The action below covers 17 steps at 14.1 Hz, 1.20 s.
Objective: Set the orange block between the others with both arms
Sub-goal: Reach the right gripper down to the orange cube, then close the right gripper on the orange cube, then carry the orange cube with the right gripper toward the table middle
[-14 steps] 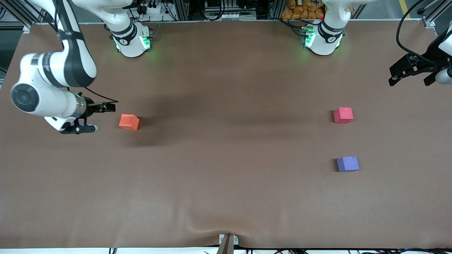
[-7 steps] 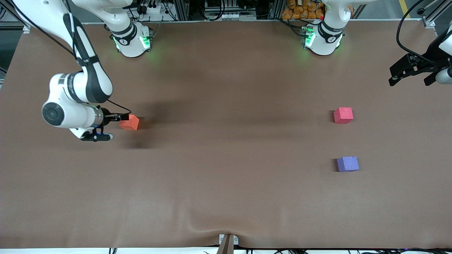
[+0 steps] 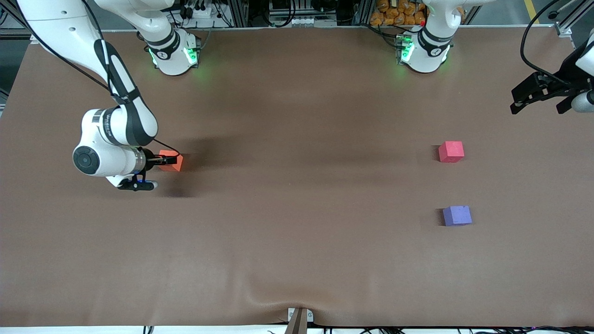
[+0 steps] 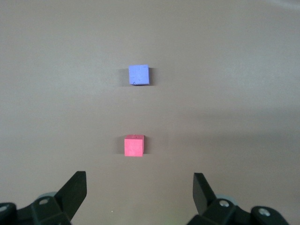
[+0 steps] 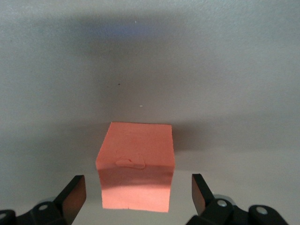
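Observation:
The orange block (image 3: 178,163) (image 5: 136,164) sits on the brown table toward the right arm's end. My right gripper (image 3: 168,161) (image 5: 137,187) is low at the block, open, with a finger on either side of it and a gap at each side. The red-pink cube (image 3: 451,151) (image 4: 134,145) and the purple cube (image 3: 457,215) (image 4: 139,75) lie toward the left arm's end, the purple one nearer the front camera. My left gripper (image 3: 537,104) (image 4: 138,187) waits open and empty over the table's edge at that end.
The two arm bases (image 3: 174,53) (image 3: 424,51) stand along the table's back edge with cables and racks past them. A small metal bracket (image 3: 299,317) sits at the front edge by a wrinkle in the brown cover (image 3: 278,297).
My right arm has swung toward the orange block and brought its open fingers around it. The left arm and all three cubes have stayed put.

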Available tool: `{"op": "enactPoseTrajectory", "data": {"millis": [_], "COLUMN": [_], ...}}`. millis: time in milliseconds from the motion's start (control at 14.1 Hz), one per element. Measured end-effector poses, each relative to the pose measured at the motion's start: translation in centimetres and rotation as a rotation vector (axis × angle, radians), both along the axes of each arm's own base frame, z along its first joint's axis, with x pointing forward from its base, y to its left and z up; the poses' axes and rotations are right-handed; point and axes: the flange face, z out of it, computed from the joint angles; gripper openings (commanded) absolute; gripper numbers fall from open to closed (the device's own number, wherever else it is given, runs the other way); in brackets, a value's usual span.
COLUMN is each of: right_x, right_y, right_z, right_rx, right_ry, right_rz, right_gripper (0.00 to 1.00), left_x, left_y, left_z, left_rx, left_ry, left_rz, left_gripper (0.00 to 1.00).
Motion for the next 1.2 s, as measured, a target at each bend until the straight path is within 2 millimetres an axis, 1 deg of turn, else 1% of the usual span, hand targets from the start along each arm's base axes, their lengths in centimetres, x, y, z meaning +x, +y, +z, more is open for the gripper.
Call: {"op": "enactPoseTrajectory", "data": {"millis": [212, 283, 354, 496, 567, 638, 779, 921, 992, 1062, 1133, 1204], "right_x": [-0.2, -0.3, -0.4, -0.5, -0.5, -0.5, -0.4, -0.3, -0.2, 0.2, 0.8, 1.6], "right_y": [0.0, 0.0, 0.0, 0.0, 0.0, 0.0, 0.0, 0.2, 0.4, 0.8, 1.6, 2.9], "right_z": [-1.2, -1.6, -1.9, -2.3, -2.4, -2.4, -2.3, -2.0, -1.5, -0.6, 0.7, 2.1], "right_rx": [0.001, 0.002, 0.002, 0.003, 0.002, 0.002, 0.007, 0.021, 0.031, 0.045, 0.069, 0.099], "right_ry": [0.003, 0.010, 0.015, 0.022, 0.023, 0.023, 0.022, 0.027, 0.034, 0.041, 0.046, 0.041], "right_rz": [-0.010, -0.014, -0.017, -0.019, -0.020, -0.024, -0.038, -0.054, -0.065, -0.079, -0.100, -0.121], "right_gripper": [1.00, 0.96, 0.71, 0.33, 0.20, 0.12, 0.02, 0.02, 0.02, 0.02, 0.02, 0.02], "left_x": [0.1, 0.1, 0.1, 0.1, 0.1, 0.1, 0.2, 0.2, 0.2, 0.2, 0.2, 0.3], "left_y": [0.0, 0.0, 0.0, 0.1, 0.2, 0.3, 0.5, 0.6, 0.6, 0.7, 0.7, 0.8], "left_z": [-0.2, -0.2, -0.2, -0.2, -0.2, -0.2, -0.2, -0.2, -0.2, -0.3, -0.3, -0.4], "left_rx": [0.000, 0.000, 0.000, 0.000, 0.000, 0.000, 0.000, 0.000, 0.000, 0.000, 0.000, 0.000], "left_ry": [0.003, 0.003, 0.003, 0.003, 0.003, 0.004, 0.004, 0.004, 0.005, 0.006, 0.007, 0.008], "left_rz": [0.000, 0.000, 0.000, 0.001, 0.004, 0.006, 0.010, 0.011, 0.011, 0.012, 0.014, 0.015], "left_gripper": [1.00, 1.00, 1.00, 1.00, 1.00, 1.00, 1.00, 1.00, 1.00, 1.00, 1.00, 1.00]}}
